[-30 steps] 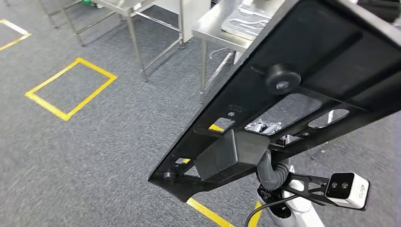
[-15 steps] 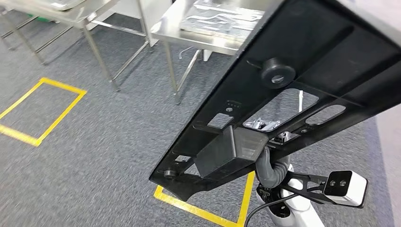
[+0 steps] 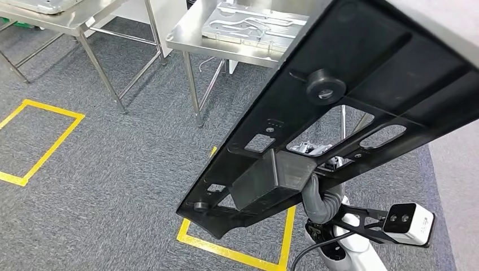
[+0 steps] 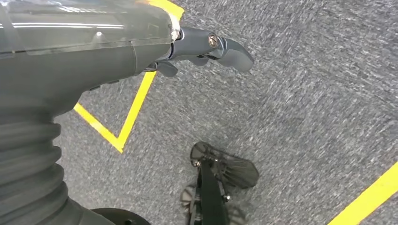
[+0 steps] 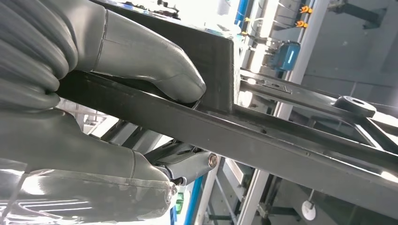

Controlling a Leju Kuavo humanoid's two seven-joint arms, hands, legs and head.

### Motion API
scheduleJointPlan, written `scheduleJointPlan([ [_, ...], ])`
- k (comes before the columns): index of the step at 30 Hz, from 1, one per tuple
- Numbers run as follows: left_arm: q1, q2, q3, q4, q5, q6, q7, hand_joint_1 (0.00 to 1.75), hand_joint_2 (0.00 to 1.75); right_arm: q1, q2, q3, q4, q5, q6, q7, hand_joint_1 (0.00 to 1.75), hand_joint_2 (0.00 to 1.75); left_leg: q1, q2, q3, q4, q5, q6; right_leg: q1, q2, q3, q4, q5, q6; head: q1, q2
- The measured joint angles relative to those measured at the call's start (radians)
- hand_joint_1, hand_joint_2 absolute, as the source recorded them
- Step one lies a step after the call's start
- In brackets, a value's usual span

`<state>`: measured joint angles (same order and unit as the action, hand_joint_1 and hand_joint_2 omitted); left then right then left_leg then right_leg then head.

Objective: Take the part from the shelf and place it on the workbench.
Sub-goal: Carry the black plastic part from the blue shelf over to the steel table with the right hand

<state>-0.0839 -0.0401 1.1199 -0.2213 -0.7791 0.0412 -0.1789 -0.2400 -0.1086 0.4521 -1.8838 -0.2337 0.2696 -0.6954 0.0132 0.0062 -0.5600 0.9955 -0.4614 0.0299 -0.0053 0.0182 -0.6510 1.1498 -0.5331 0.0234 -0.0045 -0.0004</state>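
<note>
As our head camera has swung over the last second, the yellow taped floor squares have slid left and the steel-topped workbench (image 3: 226, 42) now sits nearer the middle of the head view; we read that as our own turning, not as anything moving. We carry the part, a large flat black frame with cut-outs and a boxy block underneath (image 3: 350, 107), tilted in front of us, well apart from the bench. Our right hand (image 5: 98, 98) grips one of its bars, thumb on one face and fingers on the other. Our left hand (image 4: 206, 47) hangs over the grey carpet, fingers apart and holding nothing. We judge the carry is under way, with the placing not yet done.
</note>
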Motion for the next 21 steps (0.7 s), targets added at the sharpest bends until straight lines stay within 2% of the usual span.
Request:
scheduleJointPlan([
  [1,0.002,0.0,0.0,0.0,0.0,-0.001,-0.002,0.0,1.75,0.0,-0.002,0.001,0.001,0.0,-0.001,0.0,1.75,1.75,0.0,0.003,0.0,0.0,-0.002,0.001,-0.003,-0.005,-0.037,0.073,-0.03,0.004,0.0,0.0],
  [2,0.003,0.0,0.0,0.0,0.0,-0.002,-0.003,0.0,1.75,0.001,-0.003,0.003,0.002,0.0,-0.001,0.0,1.75,1.75,-0.001,0.005,0.001,0.0,-0.004,0.001,-0.006,-0.008,-0.067,0.128,-0.046,0.007,0.0,0.0],
  [3,0.004,0.0,0.001,0.0,0.0,-0.003,-0.005,0.0,1.75,0.001,-0.005,0.004,0.003,0.0,-0.001,0.0,1.75,1.75,-0.001,0.007,0.003,0.0,-0.006,0.0,-0.008,-0.009,-0.081,0.151,-0.043,0.01,0.0,0.0],
  [4,0.005,0.0,0.001,0.0,0.0,-0.004,-0.007,0.0,1.75,0.001,-0.006,0.005,0.003,-0.001,-0.002,0.0,1.75,1.75,0.0,0.008,0.006,0.0,-0.01,-0.002,-0.01,-0.011,-0.074,0.13,-0.019,0.011,0.0,0.0],
  [6,0.005,0.0,0.001,0.0,-0.001,-0.007,-0.01,0.0,1.75,0.0,-0.008,0.007,0.004,-0.001,-0.002,0.0,1.75,1.75,0.0,0.01,0.019,0.0,-0.02,-0.008,-0.011,-0.022,-0.01,-0.004,0.055,0.008,0.0,0.0],
  [7,0.005,0.0,0.001,0.0,-0.001,-0.008,-0.012,0.0,1.75,-0.002,-0.009,0.009,0.004,-0.001,-0.002,0.0,1.75,1.75,-0.002,0.011,0.025,0.001,-0.026,-0.013,-0.008,-0.031,0.024,-0.073,0.077,0.004,0.0,0.0],
  [8,0.005,0.0,0.001,0.0,-0.001,-0.008,-0.013,0.0,1.75,-0.003,-0.009,0.01,0.004,-0.001,-0.002,-0.001,1.75,1.75,-0.003,0.012,0.028,0.001,-0.031,-0.019,-0.005,-0.036,0.046,-0.117,0.085,-0.001,0.0,0.0],
  [9,0.005,0.0,0.001,0.0,-0.001,-0.008,-0.013,0.0,1.75,-0.004,-0.01,0.012,0.004,-0.001,-0.003,-0.001,1.75,1.75,-0.004,0.013,0.031,0.0,-0.036,-0.025,-0.001,-0.039,0.056,-0.138,0.081,-0.007,0.0,0.0],
  [10,0.005,0.001,0.001,0.0,-0.001,-0.008,-0.014,0.0,1.75,-0.005,-0.01,0.013,0.004,-0.001,-0.003,-0.001,1.75,1.75,-0.005,0.016,0.034,-0.002,-0.04,-0.031,0.003,-0.037,0.058,-0.141,0.074,-0.013,0.0,0.0],
  [12,0.004,0.001,0.001,0.0,-0.001,-0.008,-0.015,0.0,1.75,-0.006,-0.011,0.015,0.003,-0.001,-0.004,-0.002,1.75,1.75,-0.003,0.019,0.041,0.002,-0.048,-0.042,0.0,-0.029,0.07,-0.147,0.068,-0.027,0.0,0.0],
  [13,0.003,0.001,0.001,0.0,-0.001,-0.008,-0.015,0.0,1.75,-0.007,-0.011,0.015,0.003,-0.001,-0.004,-0.002,1.75,1.75,-0.002,0.017,0.034,0.025,-0.057,-0.046,-0.002,-0.026,0.081,-0.152,0.064,-0.035,0.0,0.0],
  [14,0.002,0.001,0.001,0.0,-0.001,-0.008,-0.016,0.0,1.75,-0.009,-0.011,0.016,0.002,-0.001,-0.004,-0.002,1.75,1.75,0.0,0.012,0.013,0.07,-0.072,-0.05,-0.004,-0.024,0.093,-0.157,0.059,-0.041,0.0,0.0],
  [15,0.003,0.001,0.001,0.0,-0.001,-0.008,-0.016,0.0,1.75,-0.01,-0.011,0.017,0.002,0.0,-0.004,-0.002,1.75,1.75,0.0,0.007,-0.024,0.137,-0.091,-0.052,-0.003,-0.022,0.104,-0.159,0.052,-0.047,0.0,0.0],
  [17,0.007,0.001,0.001,0.0,-0.001,-0.007,-0.016,0.0,1.75,-0.01,-0.011,0.02,0.002,0.0,-0.004,-0.002,1.75,1.75,0.0,0.004,-0.122,0.276,-0.119,-0.057,-0.001,-0.016,0.127,-0.159,0.032,-0.051,0.0,0.0],
  [18,0.01,0.001,0.001,0.0,-0.001,-0.007,-0.016,0.0,1.75,-0.01,-0.011,0.021,0.003,0.0,-0.004,-0.002,1.75,1.75,0.0,0.004,-0.159,0.311,-0.109,-0.058,0.0,-0.011,0.141,-0.159,0.021,-0.052,0.0,0.0],
  [19,0.012,0.001,0.002,0.0,-0.001,-0.006,-0.016,0.0,1.75,-0.01,-0.011,0.022,0.003,0.0,-0.004,-0.002,1.75,1.75,0.0,0.004,-0.177,0.304,-0.076,-0.056,0.001,-0.007,0.157,-0.159,0.008,-0.051,0.0,0.0],
  [21,0.014,0.001,0.002,0.0,-0.001,-0.006,-0.016,0.0,1.75,-0.012,-0.011,0.025,0.003,-0.001,-0.004,-0.002,1.75,1.75,-0.002,0.002,-0.159,0.185,0.031,-0.047,0.001,-0.001,0.195,-0.16,-0.021,-0.048,0.0,0.0],
])
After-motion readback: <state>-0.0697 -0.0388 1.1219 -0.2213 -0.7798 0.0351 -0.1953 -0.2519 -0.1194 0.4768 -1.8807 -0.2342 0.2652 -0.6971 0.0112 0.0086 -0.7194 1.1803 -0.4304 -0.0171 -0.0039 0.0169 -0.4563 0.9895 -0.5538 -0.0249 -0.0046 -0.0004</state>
